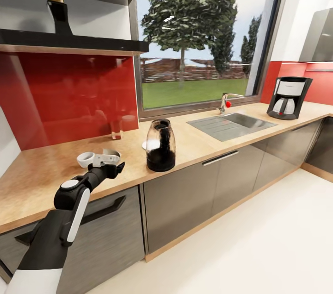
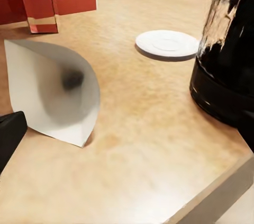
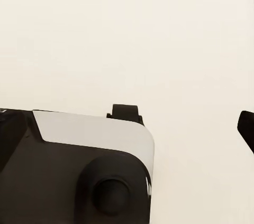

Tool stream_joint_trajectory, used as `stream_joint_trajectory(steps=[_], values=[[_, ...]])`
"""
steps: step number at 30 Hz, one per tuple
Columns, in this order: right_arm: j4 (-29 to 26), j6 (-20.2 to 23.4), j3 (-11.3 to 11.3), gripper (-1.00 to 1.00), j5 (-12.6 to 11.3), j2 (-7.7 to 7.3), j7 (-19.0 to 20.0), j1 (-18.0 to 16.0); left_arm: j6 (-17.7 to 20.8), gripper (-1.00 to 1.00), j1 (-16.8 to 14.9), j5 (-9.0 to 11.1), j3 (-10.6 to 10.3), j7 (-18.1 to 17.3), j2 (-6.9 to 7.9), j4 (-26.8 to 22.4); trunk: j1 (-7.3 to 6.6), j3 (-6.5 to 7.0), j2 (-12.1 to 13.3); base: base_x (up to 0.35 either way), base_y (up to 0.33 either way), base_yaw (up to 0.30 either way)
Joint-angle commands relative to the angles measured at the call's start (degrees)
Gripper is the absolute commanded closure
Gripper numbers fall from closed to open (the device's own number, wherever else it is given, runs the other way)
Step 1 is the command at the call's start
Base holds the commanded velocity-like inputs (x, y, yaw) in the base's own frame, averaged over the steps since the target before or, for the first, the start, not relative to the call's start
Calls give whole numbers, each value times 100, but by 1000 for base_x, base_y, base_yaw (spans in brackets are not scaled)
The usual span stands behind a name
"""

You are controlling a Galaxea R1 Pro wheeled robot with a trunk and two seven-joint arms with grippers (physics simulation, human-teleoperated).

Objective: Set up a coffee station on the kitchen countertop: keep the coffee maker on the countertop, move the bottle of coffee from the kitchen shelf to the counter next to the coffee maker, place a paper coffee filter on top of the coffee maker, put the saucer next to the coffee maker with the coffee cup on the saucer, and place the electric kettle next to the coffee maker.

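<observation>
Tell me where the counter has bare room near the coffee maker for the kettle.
Bare countertop lies between the sink and the coffee maker, along the front edge. It is crowded at the far end: kettle, saucer, paper filter and left claw cluster together.

Beige wood-grain kitchen countertop [image 1: 41,169], white paper coffee filter [image 2: 55,94], white saucer [image 2: 166,43], red backsplash [image 1: 69,95]

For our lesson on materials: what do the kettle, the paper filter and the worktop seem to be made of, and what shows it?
The electric kettle: apparently clear glass on a glossy black base, since its body is see-through. The paper coffee filter: thin matt white paper, a curved sheet with a sharp edge. The kitchen countertop: light wood-look surface with mottled grain; real wood or laminate cannot be told.
</observation>
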Motion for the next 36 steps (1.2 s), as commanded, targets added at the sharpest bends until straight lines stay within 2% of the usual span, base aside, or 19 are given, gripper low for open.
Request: stream_joint_trajectory(steps=[1,5,9,13,18,26,36], values=[[4,-16,-1,-100,44,-1,0,-4,31,-100,-4,20,5,-4,3,-5,0,-6,-3,88,0,0],[4,-16,-1,-100,44,-1,-3,-4,26,-100,-4,24,9,-1,4,-2,0,-6,-3,83,0,0],[4,-16,-1,-100,44,-1,-3,-4,-212,-100,-4,19,35,6,4,97,0,-6,-3,20,0,0],[4,-16,-1,-100,44,-1,-1,-4,-276,-100,-4,19,39,8,4,152,0,-6,-3,4,0,0],[6,-16,-1,-100,44,-1,0,-4,-307,-100,-4,19,37,8,5,409,0,-6,-3,0,0,0],[7,-16,-1,-100,44,-1,0,-4,-659,-100,-4,19,36,8,5,547,0,-6,-3,0,0,0],[10,-16,-1,-100,44,-1,-2,-4,-705,-100,-4,19,34,8,4,622,0,-6,-3,61,-36,0]])
